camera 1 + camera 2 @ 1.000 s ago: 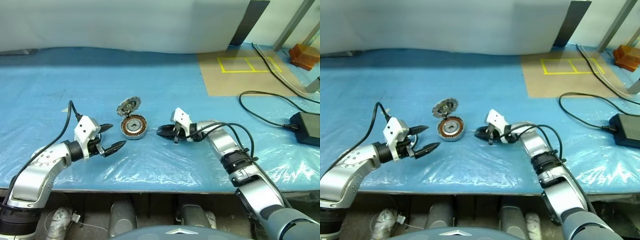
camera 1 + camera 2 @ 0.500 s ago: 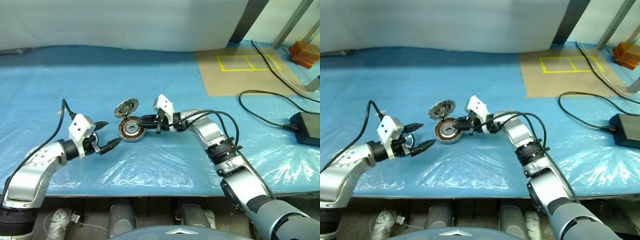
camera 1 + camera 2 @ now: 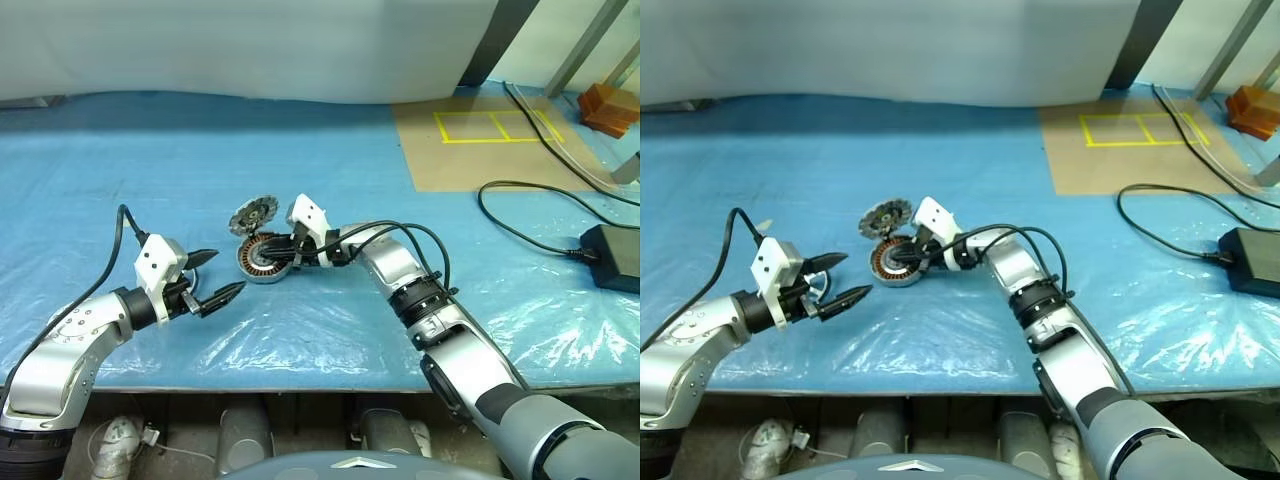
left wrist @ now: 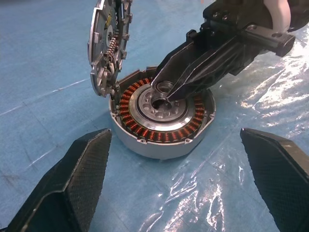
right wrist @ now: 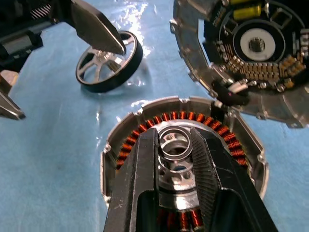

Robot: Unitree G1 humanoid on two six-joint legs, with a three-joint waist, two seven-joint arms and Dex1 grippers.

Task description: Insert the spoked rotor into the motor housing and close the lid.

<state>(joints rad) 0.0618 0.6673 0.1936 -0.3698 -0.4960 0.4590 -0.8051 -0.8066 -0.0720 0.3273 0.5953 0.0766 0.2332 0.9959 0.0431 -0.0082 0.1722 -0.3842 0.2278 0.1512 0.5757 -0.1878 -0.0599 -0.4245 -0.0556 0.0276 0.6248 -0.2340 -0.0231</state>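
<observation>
Rotor (image 5: 107, 63) lies lower left by the wide-open left pincer (image 3: 218, 279); right pincer (image 5: 175, 145), apparently gripping a small ring, is over the housing (image 4: 164, 113).

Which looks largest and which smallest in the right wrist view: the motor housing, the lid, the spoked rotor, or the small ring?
1. motor housing and lid: alike, and the lid runs off frame, so unranked.
2. spoked rotor.
3. small ring, smallest.

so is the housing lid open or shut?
Open. The lid stands up on edge from the rim of the motor housing, leaving the copper windings exposed.
</observation>
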